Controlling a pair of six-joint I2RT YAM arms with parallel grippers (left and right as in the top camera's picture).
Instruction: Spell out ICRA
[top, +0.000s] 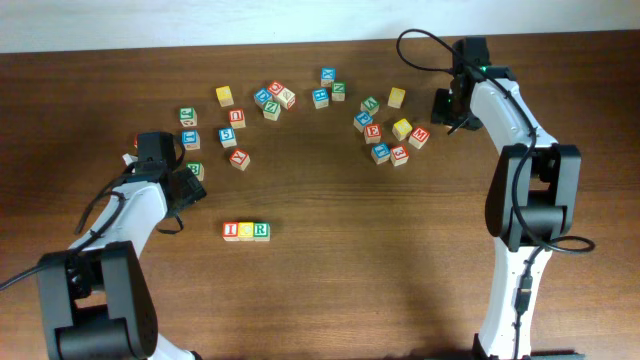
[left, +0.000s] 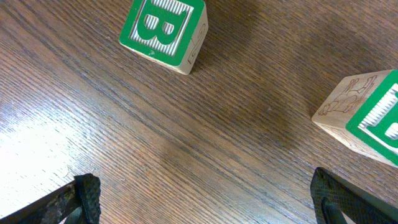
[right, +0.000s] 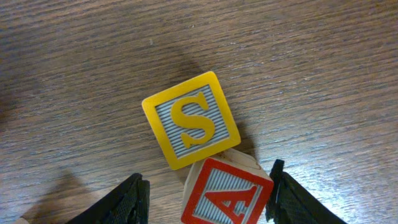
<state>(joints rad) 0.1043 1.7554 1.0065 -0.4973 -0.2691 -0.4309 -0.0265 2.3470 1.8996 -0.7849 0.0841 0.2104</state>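
The red A cube (right: 227, 193) lies closest, between the half-spread fingers of the right end effector (right: 208, 190), which grips nothing. Its corner touches a yellow S cube (right: 191, 119). The left end effector (left: 205, 196) gapes fully wide over the dark wood-grain table (left: 186, 124), near a green B cube (left: 163, 28). Overhead, the I cube (top: 231, 231), yellow-faced cube (top: 246, 231) and R cube (top: 261, 231) form a touching row. The middle letter is probably C, too small to read.
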